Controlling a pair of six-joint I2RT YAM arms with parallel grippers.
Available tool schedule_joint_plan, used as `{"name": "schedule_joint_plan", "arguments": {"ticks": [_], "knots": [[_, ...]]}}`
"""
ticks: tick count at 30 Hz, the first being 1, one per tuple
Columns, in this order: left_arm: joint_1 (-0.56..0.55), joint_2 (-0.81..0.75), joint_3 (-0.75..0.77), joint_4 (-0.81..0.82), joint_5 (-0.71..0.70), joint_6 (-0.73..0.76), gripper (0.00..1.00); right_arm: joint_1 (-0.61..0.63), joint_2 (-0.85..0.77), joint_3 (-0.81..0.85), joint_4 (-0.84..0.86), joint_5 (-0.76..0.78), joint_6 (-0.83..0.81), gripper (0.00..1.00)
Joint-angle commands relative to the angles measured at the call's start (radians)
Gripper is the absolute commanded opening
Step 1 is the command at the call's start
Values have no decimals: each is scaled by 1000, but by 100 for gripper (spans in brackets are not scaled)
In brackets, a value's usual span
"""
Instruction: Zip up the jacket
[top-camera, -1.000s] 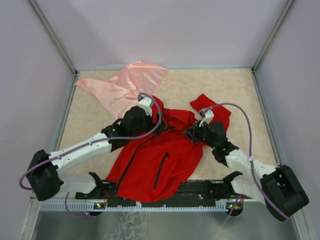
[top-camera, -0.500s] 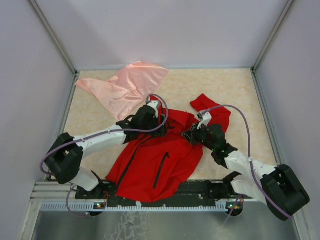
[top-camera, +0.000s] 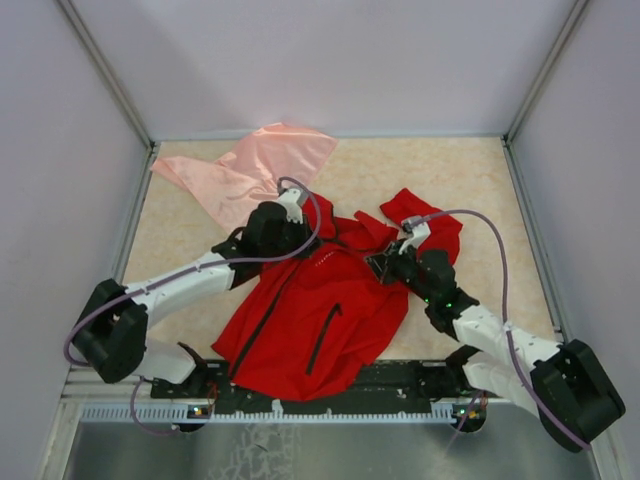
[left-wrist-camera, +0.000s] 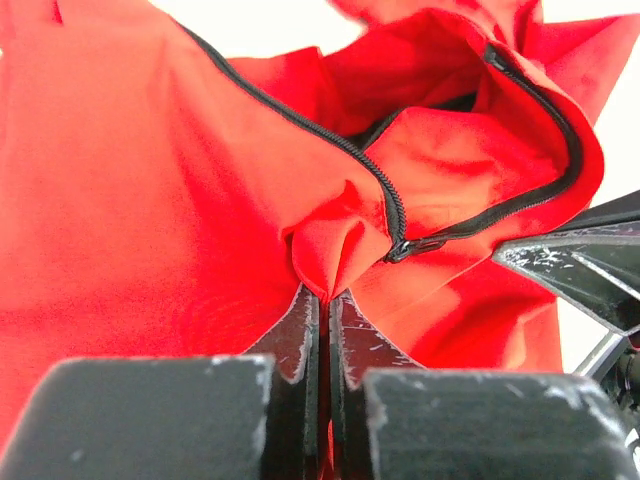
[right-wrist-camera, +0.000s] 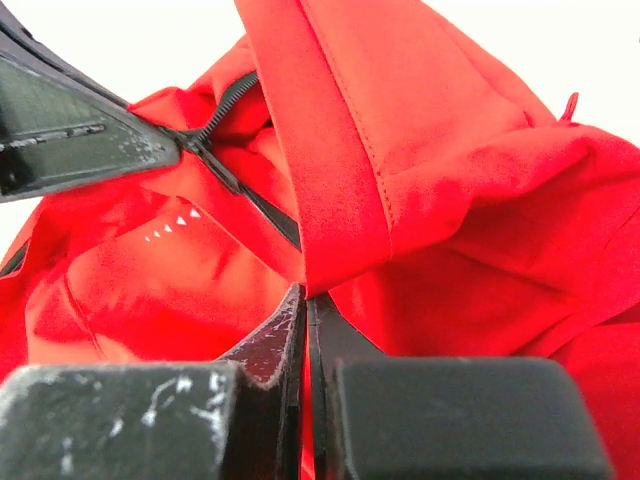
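While our left claw (left-wrist-camera: 323, 300) and right claw (right-wrist-camera: 304, 298) clamp the jacket (top-camera: 300, 320), we should pull toward nine and three o'clock, tautening its zipper (left-wrist-camera: 396, 215).

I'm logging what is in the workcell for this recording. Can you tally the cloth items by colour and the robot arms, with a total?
Red jacket: 1
Pale pink cloth: 1
Robot arms: 2 (left arm, right arm)
Total: 4
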Motion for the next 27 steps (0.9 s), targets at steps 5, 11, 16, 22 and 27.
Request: {"name": "schedule_joint_plan", "arguments": {"ticks": [5,11,16,22,27], "knots": [[51,-70,213,167,-58,248,0,3,-35,137,65,147,43,0],[51,-34,428,115,22,407,0,3,-56,288,14,179,-27,0],[48,-30,451,30,159,474,0,3,-112,355,-96,140,-123,3],[1,-38,293,-34,214,471,0,3,-166,406,-256,89,-211,22],[-58,-39,126,-3,135,429,0,3,-145,420,-308,34,-251,31]]}}
